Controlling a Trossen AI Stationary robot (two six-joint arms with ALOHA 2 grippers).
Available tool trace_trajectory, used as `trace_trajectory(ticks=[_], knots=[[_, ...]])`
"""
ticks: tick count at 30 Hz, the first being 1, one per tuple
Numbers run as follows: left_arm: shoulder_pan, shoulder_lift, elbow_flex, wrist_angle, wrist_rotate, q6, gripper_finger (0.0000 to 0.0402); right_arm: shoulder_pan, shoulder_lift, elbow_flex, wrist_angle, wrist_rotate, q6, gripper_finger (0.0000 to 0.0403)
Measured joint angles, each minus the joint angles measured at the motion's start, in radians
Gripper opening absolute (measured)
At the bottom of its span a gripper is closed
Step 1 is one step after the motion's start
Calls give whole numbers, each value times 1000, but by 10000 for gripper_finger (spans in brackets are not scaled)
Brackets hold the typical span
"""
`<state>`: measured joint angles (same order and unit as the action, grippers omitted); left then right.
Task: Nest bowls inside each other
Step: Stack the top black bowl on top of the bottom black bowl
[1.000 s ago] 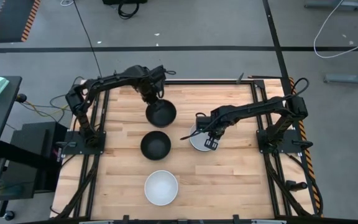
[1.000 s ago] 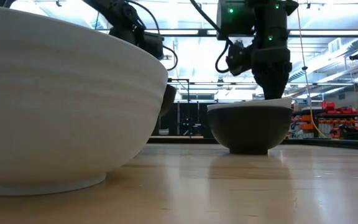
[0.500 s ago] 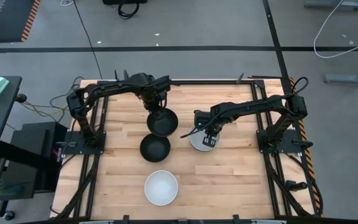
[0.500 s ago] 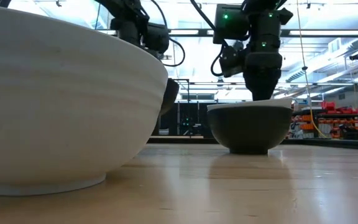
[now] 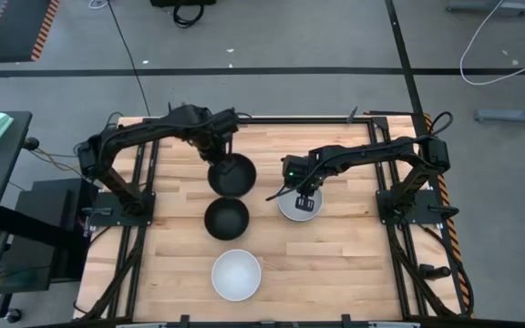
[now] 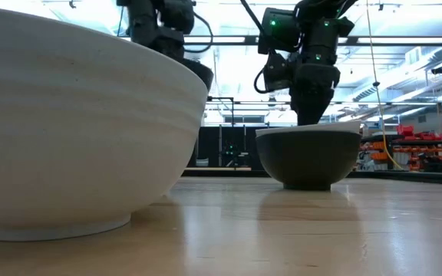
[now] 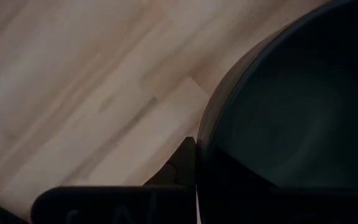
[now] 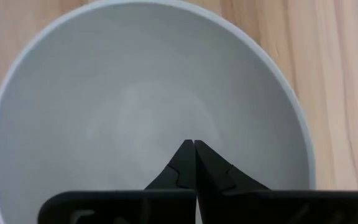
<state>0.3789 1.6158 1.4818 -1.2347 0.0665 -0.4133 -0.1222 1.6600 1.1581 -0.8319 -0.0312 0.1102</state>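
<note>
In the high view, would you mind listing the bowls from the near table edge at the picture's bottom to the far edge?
White bowl → black bowl resting on the table → white bowl beneath the right gripper → black bowl held by the left gripper.

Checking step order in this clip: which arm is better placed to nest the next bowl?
Left. The left gripper already holds a black bowl by its rim, lifted beside the other black bowl. The right gripper sits shut and empty over a white bowl.
</note>
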Motion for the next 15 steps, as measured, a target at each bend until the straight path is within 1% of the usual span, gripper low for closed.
trace_trajectory(ticks=[7, 11, 13, 15], knots=[[-127, -1, 0, -22, -3, -91, 11, 0, 0, 0, 1, -15, -50, 0], [-183, -1, 0, -58, -62, -174, 11, 0, 0, 0, 1, -40, -62, 0], [-199, -1, 0, -102, -72, -205, 11, 0, 0, 0, 0, -55, -66, 0], [-219, -1, 0, -101, -77, -236, 11, 1, -11, 0, -6, -60, -73, 0]])
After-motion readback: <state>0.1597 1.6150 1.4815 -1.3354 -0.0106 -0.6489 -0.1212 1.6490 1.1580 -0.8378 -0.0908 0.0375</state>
